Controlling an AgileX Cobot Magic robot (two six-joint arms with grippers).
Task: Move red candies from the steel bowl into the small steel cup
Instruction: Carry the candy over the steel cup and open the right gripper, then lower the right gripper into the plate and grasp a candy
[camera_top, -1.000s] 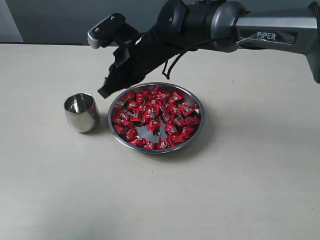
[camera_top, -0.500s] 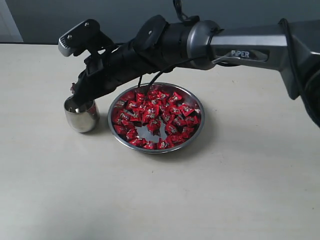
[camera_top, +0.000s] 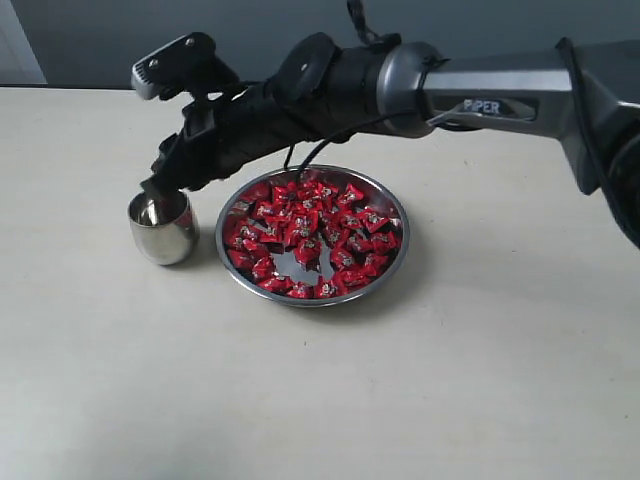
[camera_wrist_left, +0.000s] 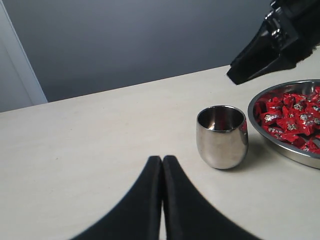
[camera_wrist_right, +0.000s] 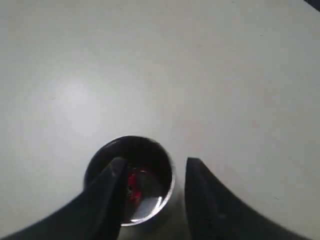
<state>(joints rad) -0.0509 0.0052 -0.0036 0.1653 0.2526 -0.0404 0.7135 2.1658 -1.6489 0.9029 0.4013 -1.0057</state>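
Observation:
The steel bowl sits mid-table, heaped with red candies. Just left of it stands the small steel cup. My right gripper has reached across and hangs right above the cup's mouth. In the right wrist view this gripper is open, nothing between its fingers, and one red candy lies inside the cup. My left gripper is shut and empty, high over the table short of the cup. The bowl and candies lie beyond.
The right arm stretches from the right edge over the back of the bowl. Bare pale tabletop lies in front of the bowl and cup. A dark wall runs behind the table's far edge.
My right gripper moved left from the bowl's rim to above the cup, then opened. A red candy now lies in the cup.

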